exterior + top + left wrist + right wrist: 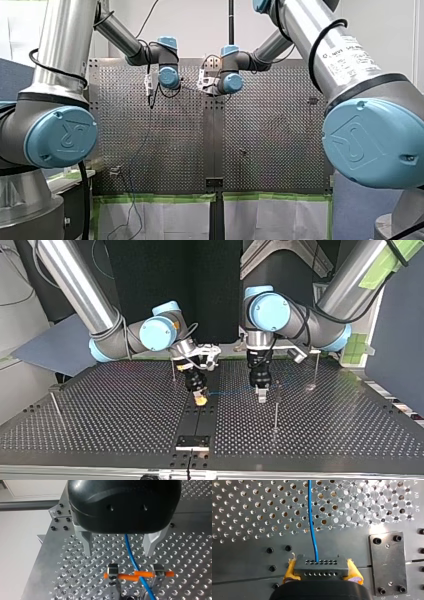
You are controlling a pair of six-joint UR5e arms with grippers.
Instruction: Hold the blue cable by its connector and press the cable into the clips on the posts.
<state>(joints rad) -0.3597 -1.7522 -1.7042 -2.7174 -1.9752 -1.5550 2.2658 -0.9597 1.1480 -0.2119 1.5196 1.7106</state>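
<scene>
The perforated table (100, 415) fills the lower half of the top view. It is a dark metal sheet of small holes, split by a seam (197, 420) down its middle. A black plate (192, 441) sits across that seam at lower centre (bolted flat, as far as I can see). Thin posts stand upright on the table, well apart: a first post (55, 404) at middle left, a second post (173, 371) just left of centre, a third post (275, 412) right of centre, and a fourth post (316, 369) at upper right. In the front view, green tape (160, 198) runs along the table's lower edge.
</scene>
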